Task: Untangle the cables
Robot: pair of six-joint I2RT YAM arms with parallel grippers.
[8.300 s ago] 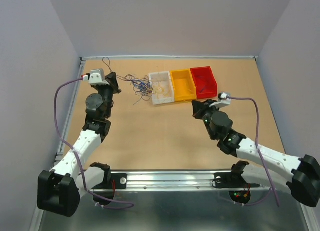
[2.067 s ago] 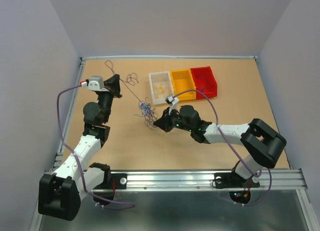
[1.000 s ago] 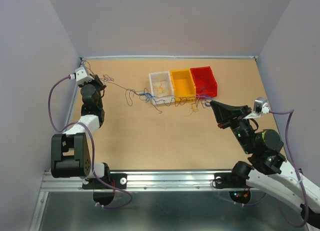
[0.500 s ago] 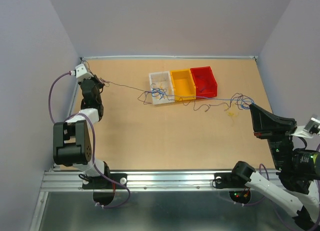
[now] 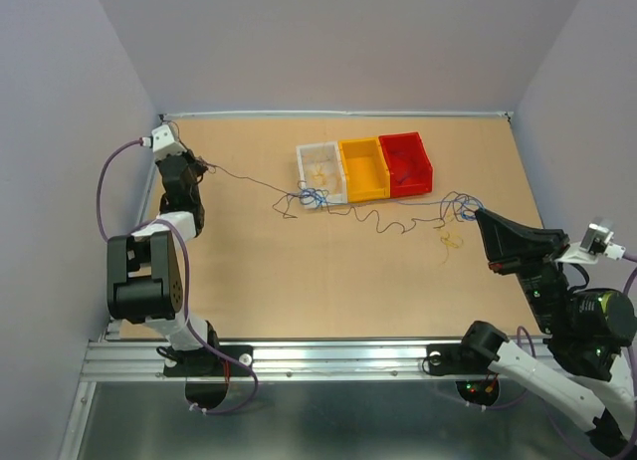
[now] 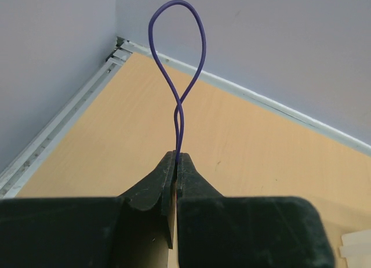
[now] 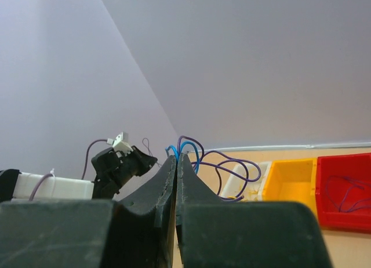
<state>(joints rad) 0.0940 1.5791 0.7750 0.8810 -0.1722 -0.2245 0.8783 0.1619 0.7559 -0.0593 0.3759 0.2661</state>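
Observation:
Thin purple and blue cables are strung across the table from left to right, with a small blue knot in front of the white bin. My left gripper is at the far left, shut on a purple cable that loops above its tips. My right gripper is at the right, raised, shut on blue and purple cable loops. A short yellow cable hangs from the tangle at the right gripper.
A white bin, a yellow bin and a red bin stand in a row at the back middle. The red bin holds a purple wire. Walls close in on the left, back and right.
My right gripper pulled the cables far to the right over the last second, then eased back a little left. The strand sags more. The yellow cable hangs lower.

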